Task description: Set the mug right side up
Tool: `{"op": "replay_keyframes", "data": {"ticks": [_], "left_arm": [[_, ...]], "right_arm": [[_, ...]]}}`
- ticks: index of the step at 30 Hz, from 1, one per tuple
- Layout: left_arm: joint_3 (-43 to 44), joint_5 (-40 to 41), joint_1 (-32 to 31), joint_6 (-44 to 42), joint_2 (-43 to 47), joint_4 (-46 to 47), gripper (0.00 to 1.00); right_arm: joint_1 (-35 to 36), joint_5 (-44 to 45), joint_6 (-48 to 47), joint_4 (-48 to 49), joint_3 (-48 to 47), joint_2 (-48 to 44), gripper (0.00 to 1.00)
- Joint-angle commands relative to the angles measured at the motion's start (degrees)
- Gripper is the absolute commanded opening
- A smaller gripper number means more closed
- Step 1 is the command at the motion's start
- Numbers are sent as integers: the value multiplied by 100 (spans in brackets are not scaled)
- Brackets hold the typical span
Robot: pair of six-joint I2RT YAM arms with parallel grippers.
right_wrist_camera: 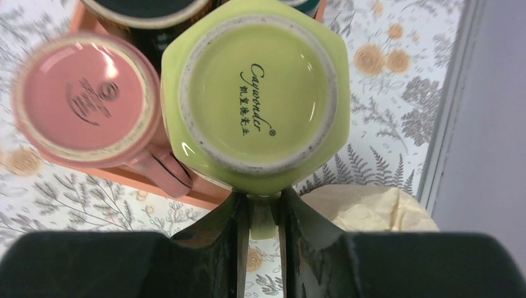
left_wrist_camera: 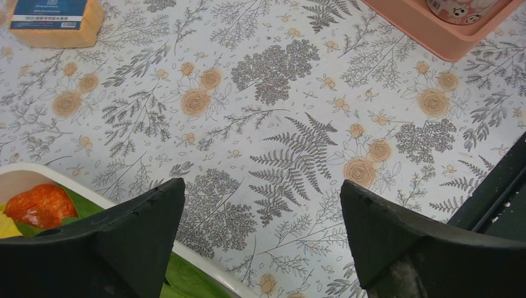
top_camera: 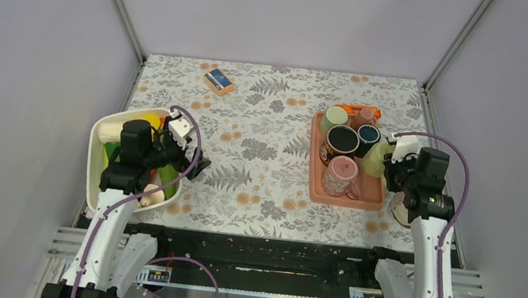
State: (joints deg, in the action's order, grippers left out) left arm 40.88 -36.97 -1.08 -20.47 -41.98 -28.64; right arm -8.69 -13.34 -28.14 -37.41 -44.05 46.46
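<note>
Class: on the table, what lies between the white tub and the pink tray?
Top view: only bare flowered cloth between tub and tray; the open left gripper hangs over the tub end.

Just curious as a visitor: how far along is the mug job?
Done: the right gripper grips the green mug by its handle. In hand: the mug, its base facing the wrist camera. Left: turning it upright, setting it down. The left gripper hangs open.
</note>
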Motion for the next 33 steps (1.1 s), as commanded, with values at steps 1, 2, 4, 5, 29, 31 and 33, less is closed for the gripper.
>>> {"op": "replay_keyframes", "data": {"ticks": [1, 2, 4, 5, 29, 31, 33], "left_arm": [[451, -609, -62, -278, -244, 217, 99], [543, -681, -86, -284, -312, 227, 99], [750, -848, -167, -221, -496, 277, 99], [855, -952, -216, -157, -602, 314, 99], [2561, -2787, -2029, 4209, -3767, 4016, 99], [2298, -2791, -2090, 5114, -3920, 5205, 99], [2066, -2797, -2138, 6093, -4151, 6456, 99]], "right_arm": [[-16, -405, 622, 433, -766, -408, 0], [-17, -480, 731, 431, -892, -451, 0], [-9, -724, 975, 436, -1210, -499, 0], [-11, -911, 1110, 436, -1362, -513, 0], [1224, -3494, 6217, 5009, -2683, 1979, 0], [1345, -3568, 6780, 5559, -2704, 2290, 0], [1441, -3671, 7400, 6179, -2679, 2607, 0]]}}
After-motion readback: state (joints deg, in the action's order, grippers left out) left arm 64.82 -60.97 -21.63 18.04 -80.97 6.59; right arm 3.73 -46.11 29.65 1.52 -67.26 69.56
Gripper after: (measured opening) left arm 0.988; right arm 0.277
